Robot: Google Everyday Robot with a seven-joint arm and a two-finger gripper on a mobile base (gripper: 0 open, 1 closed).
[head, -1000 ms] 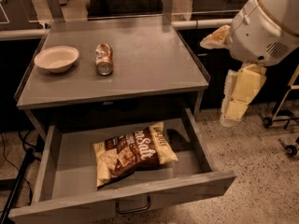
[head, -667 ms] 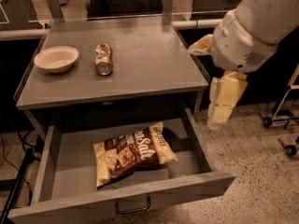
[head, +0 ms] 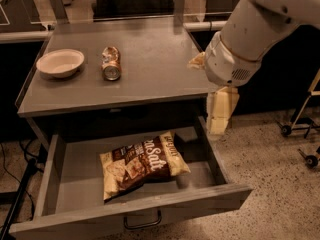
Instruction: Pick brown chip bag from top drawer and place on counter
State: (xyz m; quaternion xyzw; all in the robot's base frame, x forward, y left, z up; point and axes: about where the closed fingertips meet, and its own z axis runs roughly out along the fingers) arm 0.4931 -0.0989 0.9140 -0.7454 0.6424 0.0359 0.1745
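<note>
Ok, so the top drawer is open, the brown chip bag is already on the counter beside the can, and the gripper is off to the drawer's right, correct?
Not quite. The brown chip bag lies inside the open top drawer, not on the counter, where the crushed can sits near a bowl. The gripper does hang by the drawer's right side. The camera view shows this.

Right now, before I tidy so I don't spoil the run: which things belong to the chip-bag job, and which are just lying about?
Part of the job:
- brown chip bag, lying in the open top drawer
- counter, where it goes
- gripper, hanging over the drawer's right wall, apart from the bag

Just lying about:
- pale bowl, on the counter
- crushed gold can, beside it
</note>
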